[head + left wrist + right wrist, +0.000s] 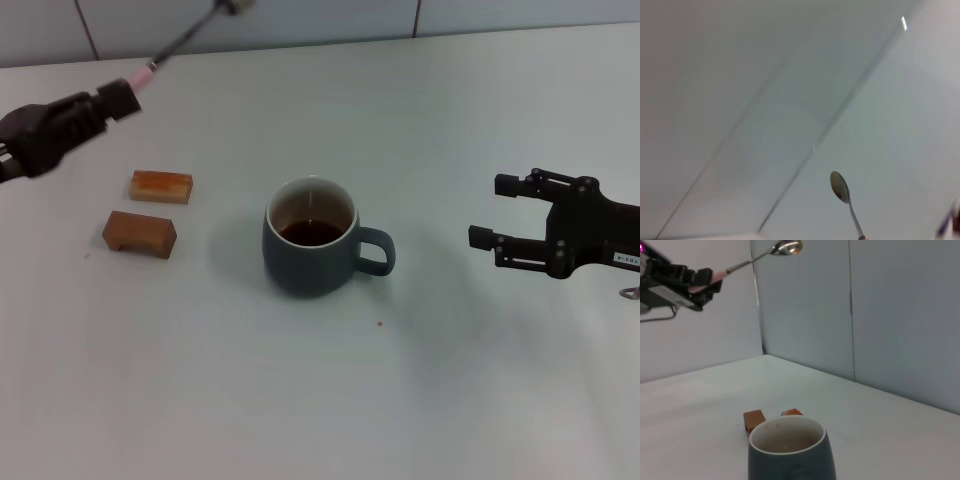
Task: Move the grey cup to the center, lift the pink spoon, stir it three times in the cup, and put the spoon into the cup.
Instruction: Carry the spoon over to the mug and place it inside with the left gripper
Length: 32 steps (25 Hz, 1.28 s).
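Observation:
The grey cup (312, 238) stands upright at the middle of the table, handle toward my right gripper; its inside is dark brown. It also shows in the right wrist view (789, 450). My left gripper (112, 100) is raised at the far left and is shut on the pink spoon (150, 68), which points up and away with its metal bowl high. The spoon's bowl shows in the left wrist view (839, 186) and in the right wrist view (786, 247). My right gripper (490, 212) is open and empty, to the right of the cup's handle.
Two brown wooden blocks (160, 186) (139, 233) lie left of the cup. They also show behind the cup in the right wrist view (754, 419). Grey wall panels (320, 20) stand at the table's far edge.

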### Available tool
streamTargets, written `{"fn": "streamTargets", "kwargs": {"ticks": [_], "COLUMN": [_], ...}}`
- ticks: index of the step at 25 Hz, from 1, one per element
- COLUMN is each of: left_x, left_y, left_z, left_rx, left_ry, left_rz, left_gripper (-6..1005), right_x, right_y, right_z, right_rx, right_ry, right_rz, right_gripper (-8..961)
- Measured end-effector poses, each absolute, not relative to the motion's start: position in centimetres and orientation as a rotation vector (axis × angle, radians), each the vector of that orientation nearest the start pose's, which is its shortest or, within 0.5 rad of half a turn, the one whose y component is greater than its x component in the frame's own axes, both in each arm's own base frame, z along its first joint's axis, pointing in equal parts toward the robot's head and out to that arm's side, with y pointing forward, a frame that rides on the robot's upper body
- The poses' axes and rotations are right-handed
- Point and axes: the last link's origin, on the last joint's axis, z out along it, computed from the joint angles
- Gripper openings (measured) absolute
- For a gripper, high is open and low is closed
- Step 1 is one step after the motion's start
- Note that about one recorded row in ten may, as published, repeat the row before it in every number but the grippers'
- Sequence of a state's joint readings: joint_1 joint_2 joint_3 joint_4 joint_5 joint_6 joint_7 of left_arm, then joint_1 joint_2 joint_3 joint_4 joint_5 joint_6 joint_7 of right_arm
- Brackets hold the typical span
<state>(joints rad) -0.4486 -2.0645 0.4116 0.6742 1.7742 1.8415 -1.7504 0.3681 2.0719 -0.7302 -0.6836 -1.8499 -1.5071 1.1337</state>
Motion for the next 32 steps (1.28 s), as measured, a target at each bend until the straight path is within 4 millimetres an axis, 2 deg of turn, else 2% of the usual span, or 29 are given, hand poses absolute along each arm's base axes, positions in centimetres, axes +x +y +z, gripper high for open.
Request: {"fn": "streamTargets", "kwargs": {"ticks": [2, 3, 4, 6, 7, 8, 9, 10, 12, 14, 18, 19, 20, 21, 22, 29, 30, 32], "left_x": [-24.8, -24.8, -24.2, -24.2, -22.9, -20.9, -19.9, -19.3, -19.3, -16.8, -16.4, -15.6, -15.6, -14.1, -13.4, -11.5, -10.9, -10.7], "left_y": [30.6, 30.6, 30.8, 30.8, 31.1, 31.7, 32.1, 32.3, 32.3, 32.9, 32.9, 33.0, 33.0, 33.2, 33.3, 33.4, 33.5, 33.5], "left_z": [7.8, 7.8, 8.1, 8.1, 8.7, 9.6, 9.9, 9.9, 9.9, 9.4, 9.3, 8.9, 8.9, 8.0, 7.6, 6.5, 5.7, 5.4], "left_rx": [-2.549, -2.549, -2.599, -2.599, -2.667, -2.73, -2.752, -2.764, -2.764, -2.826, -2.835, -2.855, -2.855, -2.874, -2.878, -2.873, -2.863, -2.852], "left_ry": [-0.846, -0.846, -0.779, -0.779, -0.669, -0.526, -0.47, -0.444, -0.444, -0.32, -0.305, -0.271, -0.271, -0.194, -0.161, -0.079, -0.047, -0.033], "left_rz": [-1.164, -1.164, -1.086, -1.086, -0.943, -0.711, -0.593, -0.531, -0.531, -0.244, -0.2, -0.106, -0.106, 0.072, 0.13, 0.297, 0.39, 0.432], "left_gripper": [136, 137, 137, 138, 138, 138, 138, 139, 139, 140, 141, 141, 142, 142, 142, 144, 145, 145], "right_x": [30.2, 30.2, 30.2, 30.2, 30.2, 30.2, 30.2, 30.2, 30.1, 30.0, 30.0, 30.0, 30.0, 30.0, 30.0, 30.0, 30.0, 30.0], "right_y": [30.4, 30.4, 30.4, 30.5, 30.5, 30.5, 30.5, 30.5, 30.6, 30.7, 30.8, 30.8, 30.8, 30.9, 30.9, 31.0, 31.0, 31.0], "right_z": [1.3, 1.3, 1.4, 1.4, 1.4, 1.4, 1.4, 1.4, 1.4, 1.4, 1.4, 1.4, 1.4, 1.4, 1.4, 1.5, 1.5, 1.5], "right_rx": [-2.562, -2.561, -2.56, -2.559, -2.559, -2.559, -2.559, -2.559, -2.56, -2.56, -2.559, -2.557, -2.557, -2.556, -2.556, -2.553, -2.553, -2.552], "right_ry": [0.442, 0.443, 0.443, 0.443, 0.442, 0.442, 0.441, 0.441, 0.439, 0.435, 0.435, 0.436, 0.436, 0.435, 0.435, 0.435, 0.435, 0.434], "right_rz": [0.66, 0.657, 0.656, 0.654, 0.654, 0.654, 0.654, 0.654, 0.654, 0.654, 0.653, 0.65, 0.65, 0.649, 0.649, 0.645, 0.645, 0.645], "right_gripper": [786, 786, 786, 786, 786, 786, 786, 786, 786, 787, 787, 787, 787, 787, 787, 787, 787, 787]}}
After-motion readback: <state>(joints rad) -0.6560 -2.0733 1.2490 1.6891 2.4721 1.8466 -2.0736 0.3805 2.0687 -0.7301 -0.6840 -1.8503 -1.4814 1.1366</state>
